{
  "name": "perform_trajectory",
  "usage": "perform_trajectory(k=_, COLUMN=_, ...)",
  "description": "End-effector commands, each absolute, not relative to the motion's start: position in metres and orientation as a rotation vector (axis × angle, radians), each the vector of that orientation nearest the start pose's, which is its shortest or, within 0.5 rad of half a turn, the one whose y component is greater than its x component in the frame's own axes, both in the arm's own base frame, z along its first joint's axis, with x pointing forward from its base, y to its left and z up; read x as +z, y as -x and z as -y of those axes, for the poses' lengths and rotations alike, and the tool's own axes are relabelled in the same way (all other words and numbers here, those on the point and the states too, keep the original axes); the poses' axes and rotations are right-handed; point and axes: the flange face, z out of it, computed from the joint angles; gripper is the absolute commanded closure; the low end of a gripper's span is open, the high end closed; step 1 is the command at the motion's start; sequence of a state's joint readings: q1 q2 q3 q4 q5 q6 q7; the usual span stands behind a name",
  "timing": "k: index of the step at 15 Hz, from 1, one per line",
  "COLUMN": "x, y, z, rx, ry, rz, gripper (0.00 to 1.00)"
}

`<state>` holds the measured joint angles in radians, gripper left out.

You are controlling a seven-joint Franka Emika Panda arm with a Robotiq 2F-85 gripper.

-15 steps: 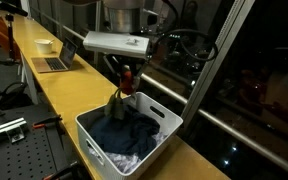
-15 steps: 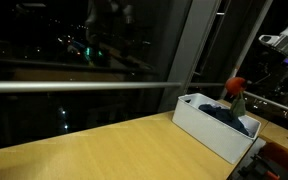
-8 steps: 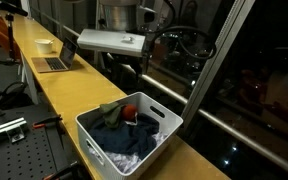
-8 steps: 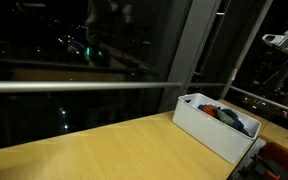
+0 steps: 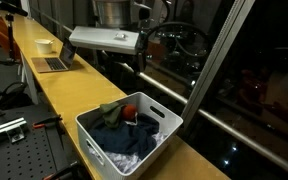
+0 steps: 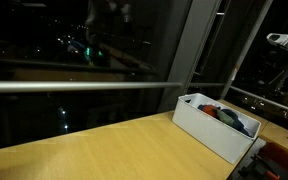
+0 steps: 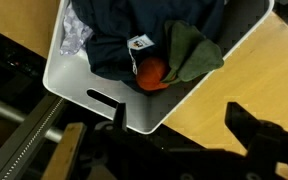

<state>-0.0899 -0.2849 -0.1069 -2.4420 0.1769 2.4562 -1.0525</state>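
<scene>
A white plastic bin stands on the wooden bench and holds dark blue clothes. On top of them lies an orange-red item beside an olive-green cloth. A white tag shows on the blue fabric. My gripper hangs above the bin's far corner, open, with nothing between its fingers. In an exterior view the gripper is well above the bin, under the wrist camera bracket. The bin also sits at the bench's far end, with the arm only partly in frame.
A laptop and a white bowl sit farther along the bench. A metal window post and rail run behind the bin. A perforated metal board lies below the bench. A pale patterned cloth lies in the bin's corner.
The jaws opened and let go of the orange-red and green cloth, which dropped into the bin. The gripper has since risen away from the bin.
</scene>
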Motion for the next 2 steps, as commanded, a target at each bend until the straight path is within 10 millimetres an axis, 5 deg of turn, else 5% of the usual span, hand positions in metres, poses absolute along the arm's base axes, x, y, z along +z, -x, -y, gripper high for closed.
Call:
perform_trajectory(k=1, x=0.439, y=-0.4624, z=0.0932, rx=-0.527, ry=2.929, rz=1.127, gripper=0.0)
perform_trajectory(k=2, x=0.439, y=-0.4624, z=0.0932, rx=-0.527, ry=2.929, rz=1.127, gripper=0.0)
